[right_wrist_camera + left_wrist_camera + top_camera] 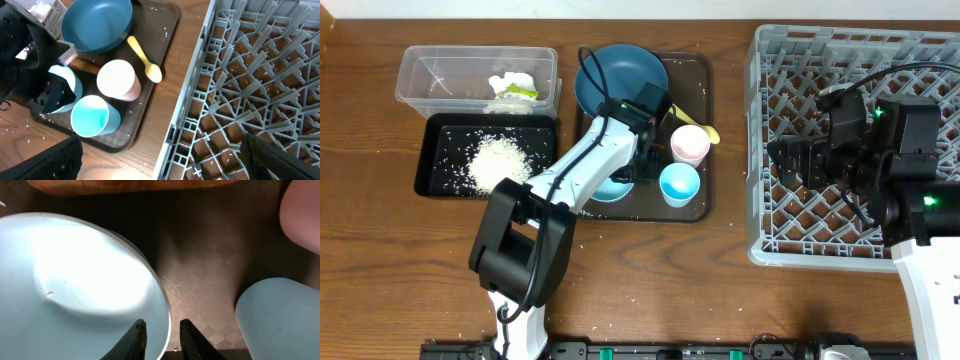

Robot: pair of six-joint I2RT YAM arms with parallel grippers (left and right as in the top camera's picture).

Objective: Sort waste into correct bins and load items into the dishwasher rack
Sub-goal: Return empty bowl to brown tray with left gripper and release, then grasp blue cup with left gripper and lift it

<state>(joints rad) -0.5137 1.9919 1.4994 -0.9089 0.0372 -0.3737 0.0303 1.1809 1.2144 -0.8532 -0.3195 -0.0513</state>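
Straddling bowl [75, 280] rim, left claw [162, 324] slightly parted, blue cup [280, 317] near

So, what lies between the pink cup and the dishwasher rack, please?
The yellow spoon, by the rim of the brown tray, clearest in the right wrist view.

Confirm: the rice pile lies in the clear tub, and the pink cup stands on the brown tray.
Not quite. The overhead view shows the rice pile in the black tray, not the clear tub. The pink cup does stand on the brown tray.
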